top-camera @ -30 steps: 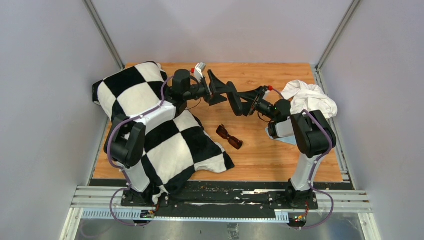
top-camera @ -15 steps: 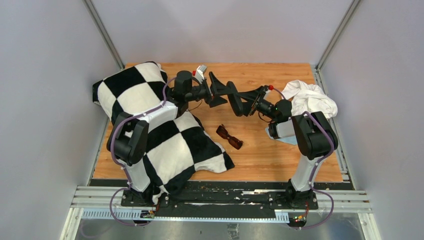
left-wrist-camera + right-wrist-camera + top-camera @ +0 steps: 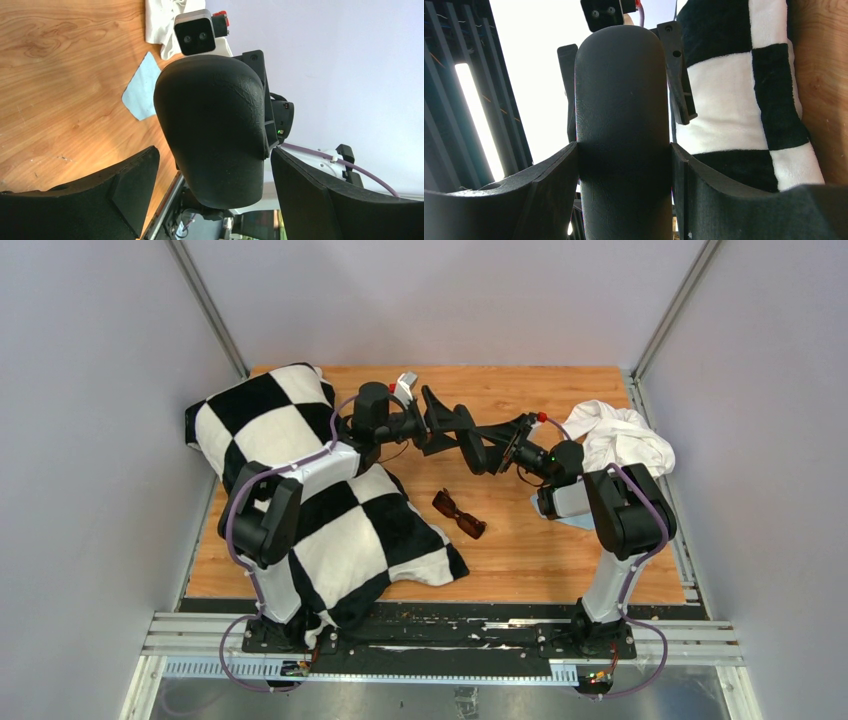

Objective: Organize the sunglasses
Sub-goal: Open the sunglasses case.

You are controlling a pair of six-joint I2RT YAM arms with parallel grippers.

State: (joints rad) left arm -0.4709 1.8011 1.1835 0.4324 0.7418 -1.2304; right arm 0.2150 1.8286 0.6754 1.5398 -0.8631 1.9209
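At the near edge of the desk [image 3: 520, 570], the bases of both arms are being shown bolted side by side. The near left part of the wood is being covered by a black-and-white checkered blanket [image 3: 340, 540], and it is being reached over by the left arm.

Just right of the blanket's edge, near the middle of the desk, the sunglasses [image 3: 459, 514] are being carried flat on the bare wood. They are being seen lying on a slant, well apart from both claws. To their right, a small light blue cloth [image 3: 142, 87] is being carried flat on the wood, and in the top view it is being partly hidden by the right arm.

Farther back, a black case [image 3: 470, 450] is being held between the two arms. It is being clamped by the right claw [image 3: 624, 155], whose fingers [image 3: 549, 185] are being pressed against both sides of it. From the opposite side, the case is being straddled by the left claw [image 3: 212, 155]. The fingers [image 3: 125, 195] of that claw are being kept spread wide, one on either side of the case. In the left wrist view a narrow gap is being shown beside each of them, so nothing is being gripped by that claw.

At the far right, beyond the right arm, a crumpled white cloth [image 3: 620, 435] is being carried by the desk near its edge.
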